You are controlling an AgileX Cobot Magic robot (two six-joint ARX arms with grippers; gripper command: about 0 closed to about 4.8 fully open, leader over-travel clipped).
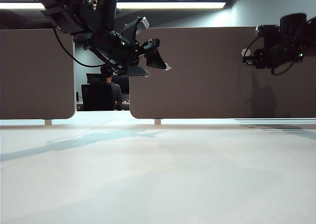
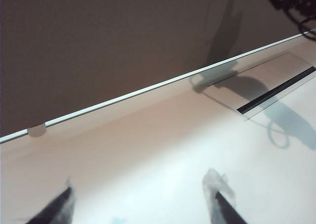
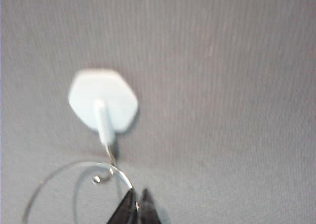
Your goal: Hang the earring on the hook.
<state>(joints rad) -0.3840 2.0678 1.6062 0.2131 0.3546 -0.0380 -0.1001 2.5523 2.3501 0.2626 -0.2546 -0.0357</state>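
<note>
Two grippers hang above the bench: the left gripper (image 2: 143, 204) spread wide and empty, the right gripper (image 3: 134, 206) pinched on the earring (image 3: 74, 182) against the back panel (image 3: 222, 85), its wire across the hook's curl.

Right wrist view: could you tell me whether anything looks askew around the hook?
Nothing stands out. The hook sits flat on the panel; the right gripper, shut, holds the earring at its prong. The left gripper is open, empty.
</note>
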